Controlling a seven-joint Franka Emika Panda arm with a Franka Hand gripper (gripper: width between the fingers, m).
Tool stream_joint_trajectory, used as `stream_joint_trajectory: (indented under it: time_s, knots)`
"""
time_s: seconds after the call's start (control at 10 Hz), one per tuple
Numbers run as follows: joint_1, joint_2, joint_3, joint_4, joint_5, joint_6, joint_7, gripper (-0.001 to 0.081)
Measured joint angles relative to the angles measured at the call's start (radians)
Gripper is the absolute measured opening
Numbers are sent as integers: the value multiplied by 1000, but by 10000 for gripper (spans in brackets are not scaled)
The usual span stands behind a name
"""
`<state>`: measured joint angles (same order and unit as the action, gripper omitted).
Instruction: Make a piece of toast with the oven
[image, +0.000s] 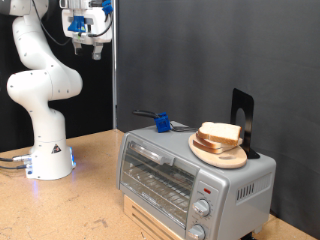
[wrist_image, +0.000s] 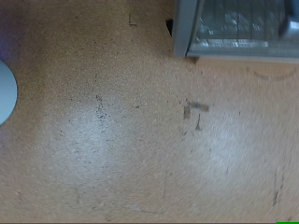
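The silver toaster oven (image: 185, 178) stands on the wooden table at the exterior view's lower right, its glass door shut and two knobs at its right end. A corner of it shows in the wrist view (wrist_image: 238, 28). The piece of toast (image: 221, 132), pale with a brown crust, lies on a round wooden plate (image: 222, 154) on top of the oven, stacked with another similar slice. My gripper (image: 86, 42) hangs high at the exterior view's top left, far from the oven, open and empty. Its fingers do not show in the wrist view.
A blue object (image: 160, 122) with a dark handle lies on top of the oven, near its back left edge. A black stand (image: 243, 122) rises at the oven's back right. My white base (image: 48, 160) stands on the table at the left. A black curtain backs the scene.
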<state>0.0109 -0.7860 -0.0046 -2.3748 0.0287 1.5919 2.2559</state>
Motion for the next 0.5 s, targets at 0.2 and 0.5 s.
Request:
stream_joint_trajectory:
  time_s: [0.2,0.5]
  knots:
    - [40,-5,-29,0,-23,11,-231,808]
    - [71,-7,-62,-21,-72,62,-414,808]
